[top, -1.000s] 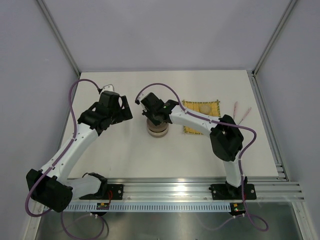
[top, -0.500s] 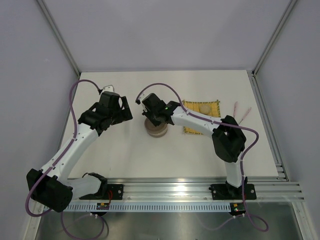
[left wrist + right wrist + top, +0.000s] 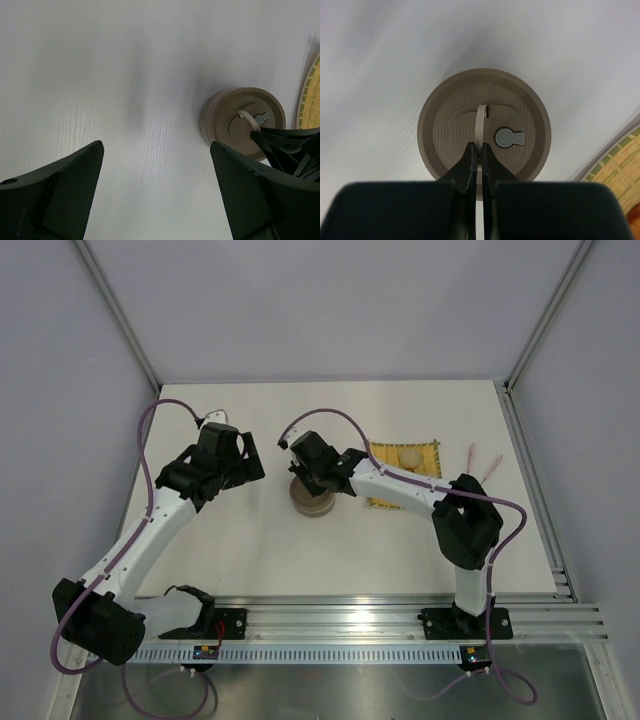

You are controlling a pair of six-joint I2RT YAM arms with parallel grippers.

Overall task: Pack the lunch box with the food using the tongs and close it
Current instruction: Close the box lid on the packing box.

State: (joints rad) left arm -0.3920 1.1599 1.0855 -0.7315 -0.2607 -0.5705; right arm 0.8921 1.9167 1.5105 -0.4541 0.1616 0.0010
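Right wrist view: my right hand [image 3: 478,148] clamped on pale strip [image 3: 481,120] atop lid [image 3: 447,125], probably its handle, for control; left hand [image 3: 156,147] apart, standing clear.

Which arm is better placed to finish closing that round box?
Right. The right gripper is shut on the lid's tab, atop the lunch box; the left gripper hangs open alongside.

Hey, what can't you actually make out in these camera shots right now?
Lunch box contents: the lid covers them in every view.
Right end effector grip: in top view, the arm hides it.
Mat: cut by the frame edge in both wrist views.
Tongs: too small in top view.
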